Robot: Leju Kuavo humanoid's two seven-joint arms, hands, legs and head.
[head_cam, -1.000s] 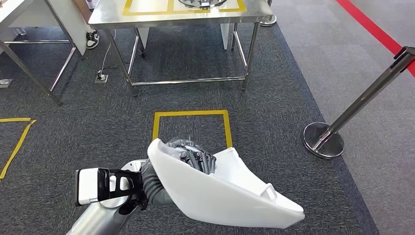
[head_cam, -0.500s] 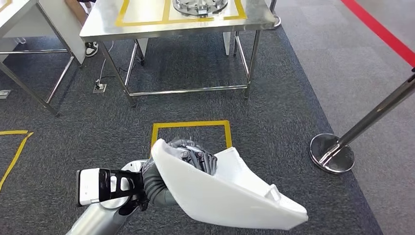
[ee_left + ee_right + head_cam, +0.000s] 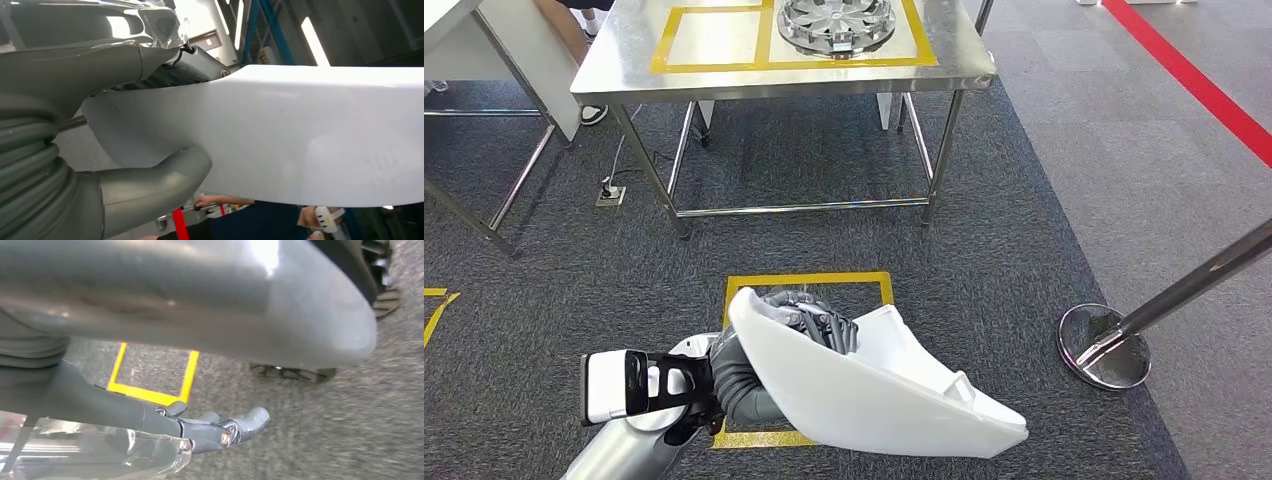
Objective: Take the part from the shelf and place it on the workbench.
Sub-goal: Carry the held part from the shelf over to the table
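My left hand [image 3: 809, 315] grips a large white curved shell part [image 3: 864, 390] at its upper edge, low in the head view. In the left wrist view the thick grey thumb [image 3: 150, 185] presses the part [image 3: 300, 130] from below. The steel workbench [image 3: 724, 75] with yellow taped squares stands ahead, beyond a stretch of carpet. A round silver wheel-like part [image 3: 834, 22] lies in its right square. My right hand [image 3: 215, 427] hangs over the carpet, fingers stretched out, holding nothing.
A yellow taped square [image 3: 809, 280] marks the floor under the held part. A stanchion base [image 3: 1104, 345] with a leaning post stands to the right, a red floor line [image 3: 1214, 90] beyond it. Another table [image 3: 484, 40] and a floor socket [image 3: 608, 191] are on the left.
The whole view has shifted: the workbench and floor square have slid down the picture, so the bench is nearer. The white part stays held in my left hand the same way.
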